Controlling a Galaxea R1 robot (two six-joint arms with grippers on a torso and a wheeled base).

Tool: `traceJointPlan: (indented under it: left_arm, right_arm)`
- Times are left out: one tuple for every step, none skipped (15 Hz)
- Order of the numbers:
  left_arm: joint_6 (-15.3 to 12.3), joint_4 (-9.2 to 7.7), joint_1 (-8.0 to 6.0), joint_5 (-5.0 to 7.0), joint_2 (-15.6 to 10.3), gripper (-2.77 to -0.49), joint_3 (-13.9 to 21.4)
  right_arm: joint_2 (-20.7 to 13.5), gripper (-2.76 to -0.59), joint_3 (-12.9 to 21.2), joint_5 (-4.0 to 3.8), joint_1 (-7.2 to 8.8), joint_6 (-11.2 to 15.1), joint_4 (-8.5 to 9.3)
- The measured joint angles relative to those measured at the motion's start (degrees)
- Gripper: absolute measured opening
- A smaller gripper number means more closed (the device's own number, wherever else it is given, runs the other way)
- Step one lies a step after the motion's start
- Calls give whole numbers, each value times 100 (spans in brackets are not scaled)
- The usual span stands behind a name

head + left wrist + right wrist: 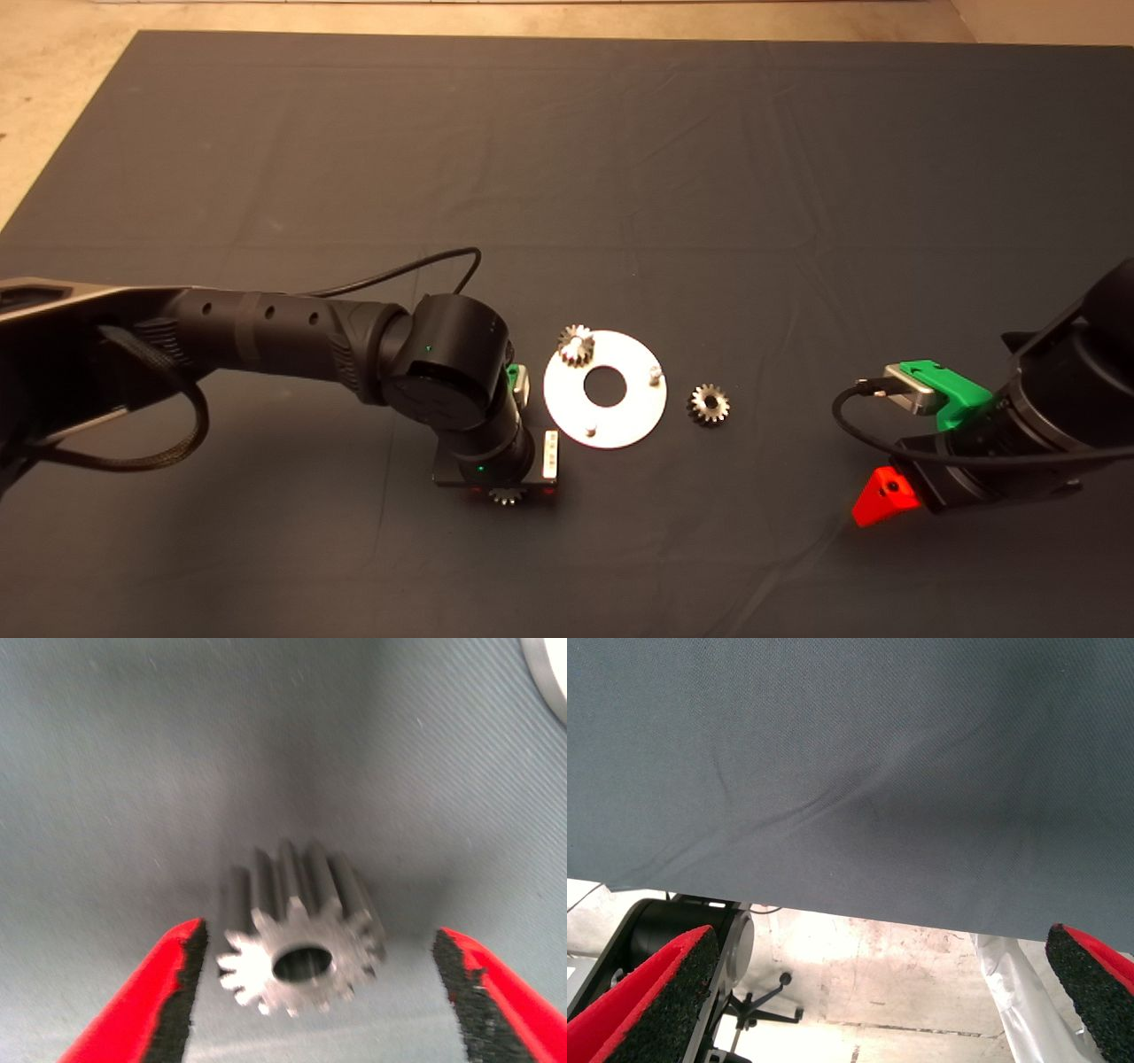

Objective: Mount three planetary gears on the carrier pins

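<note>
A flat silver-white disc lies mid-mat with three carrier pins. One planetary gear sits on the far-left pin; the right pin and the near pin stand bare. A second gear lies loose on the mat just right of the disc. The third gear lies on the mat in front of the disc's left side. My left gripper is down around it, open, one finger close to the teeth, the other well apart. My right gripper hangs open at the lower right.
The dark mat covers the table, with pale floor beyond its far and left edges. The left arm stretches low across the mat's left half. The right wrist view shows the mat's edge and a dark stand on the floor.
</note>
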Motion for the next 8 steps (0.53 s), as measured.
traceJointPlan:
  left_arm:
    - [-4,0,0,0,-2,-160,28]
    - [-33,-2,0,0,0,-160,43]
    - [-47,0,0,0,-2,-160,55]
    - [-50,0,0,0,0,-160,74]
    - [-60,0,0,0,0,-160,85]
    - [-67,2,0,0,0,-160,94]
    - [-70,2,0,0,0,-160,99]
    - [-67,1,0,0,0,-160,101]
  right_arm:
    - [0,-60,0,0,0,0,-2]
    - [0,-60,0,0,0,0,0]
    - [0,-60,0,0,0,0,0]
    - [0,-60,0,0,0,0,0]
    - [0,-60,0,2,0,0,0]
    - [0,-60,0,0,0,-1,0]
    - [0,-60,0,2,0,0,0]
    - [0,-60,0,0,0,0,0]
